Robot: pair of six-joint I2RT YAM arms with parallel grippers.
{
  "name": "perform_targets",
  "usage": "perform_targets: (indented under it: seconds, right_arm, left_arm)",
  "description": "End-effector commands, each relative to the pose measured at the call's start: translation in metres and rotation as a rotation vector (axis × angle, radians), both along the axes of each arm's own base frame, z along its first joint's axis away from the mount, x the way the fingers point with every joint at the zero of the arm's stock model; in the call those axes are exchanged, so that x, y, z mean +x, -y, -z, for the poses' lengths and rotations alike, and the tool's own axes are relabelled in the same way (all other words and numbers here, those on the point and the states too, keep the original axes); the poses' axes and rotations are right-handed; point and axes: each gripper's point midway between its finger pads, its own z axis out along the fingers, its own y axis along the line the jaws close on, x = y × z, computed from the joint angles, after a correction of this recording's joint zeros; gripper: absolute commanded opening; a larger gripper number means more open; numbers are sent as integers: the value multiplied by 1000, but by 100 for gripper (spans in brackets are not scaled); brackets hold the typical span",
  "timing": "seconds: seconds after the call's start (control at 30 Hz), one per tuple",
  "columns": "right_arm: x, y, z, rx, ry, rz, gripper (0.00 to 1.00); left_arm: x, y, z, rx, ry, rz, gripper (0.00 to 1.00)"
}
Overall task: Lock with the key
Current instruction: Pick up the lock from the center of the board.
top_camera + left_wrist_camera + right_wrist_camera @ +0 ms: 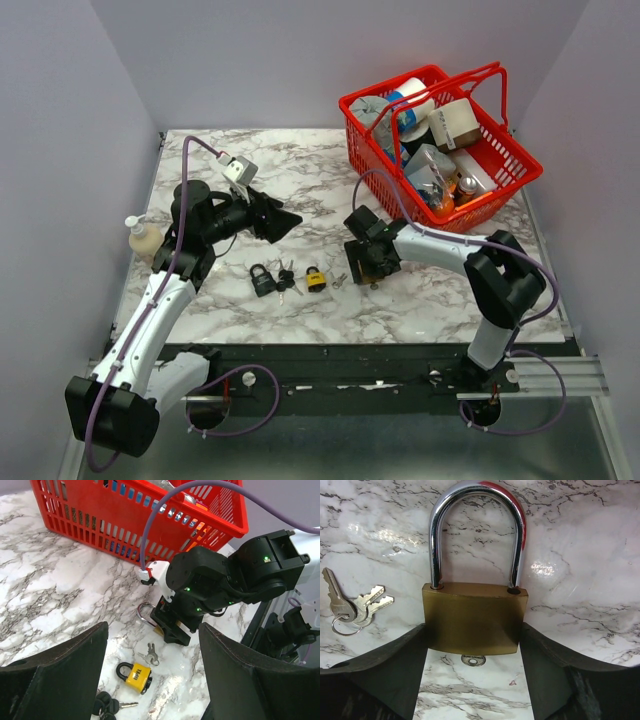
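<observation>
A brass padlock (474, 620) with a steel shackle lies on the marble table; the shackle also shows in the left wrist view (144, 616). A key head (472, 660) sticks out of its underside. My right gripper (474, 629) is shut on the padlock's body, one finger on each side; in the top view it (370, 262) covers the padlock. My left gripper (153, 626) is open and empty, above the table to the left (285, 225), pointing towards the right gripper. A bunch of silver keys (350, 607) lies just left of the brass padlock.
A yellow padlock (316, 277), a black padlock (263, 280) and black-headed keys (107, 702) lie between the arms. A red basket (440, 140) full of items stands at the back right. A soap bottle (143, 238) stands at the left edge.
</observation>
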Motion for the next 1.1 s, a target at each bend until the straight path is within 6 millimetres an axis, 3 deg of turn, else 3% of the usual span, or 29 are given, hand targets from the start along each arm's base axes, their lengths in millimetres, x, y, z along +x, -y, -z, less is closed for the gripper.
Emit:
perform_targets:
  seconds: [0.0, 0.07, 0.17, 0.2, 0.27, 0.63, 0.87, 1.07]
  right_arm:
    - [2, 1, 13, -12, -22, -8, 70]
    - [3, 5, 15, -17, -22, -20, 63]
    - [6, 7, 13, -13, -17, -39, 35]
    - [5, 8, 10, -7, -9, -52, 18]
    - [7, 4, 4, 19, 14, -96, 2]
    - [18, -15, -77, 172, 278, -393, 0]
    - [-13, -35, -125, 299, 400, -696, 1]
    - [-35, -35, -166, 278, 613, -964, 1]
  left_arm:
    - [3, -6, -3, -19, -7, -38, 81]
    - [3, -8, -3, -24, -19, -43, 82]
    - [1, -9, -1, -32, -36, -41, 82]
    - [1, -9, -1, -34, -39, -41, 82]
    - [1, -10, 1, -34, -43, -43, 82]
    - [6, -13, -2, -100, -70, -73, 82]
    - [8, -14, 0, -108, -93, -74, 82]
    - [-2, -6, 7, -152, -205, -17, 82]
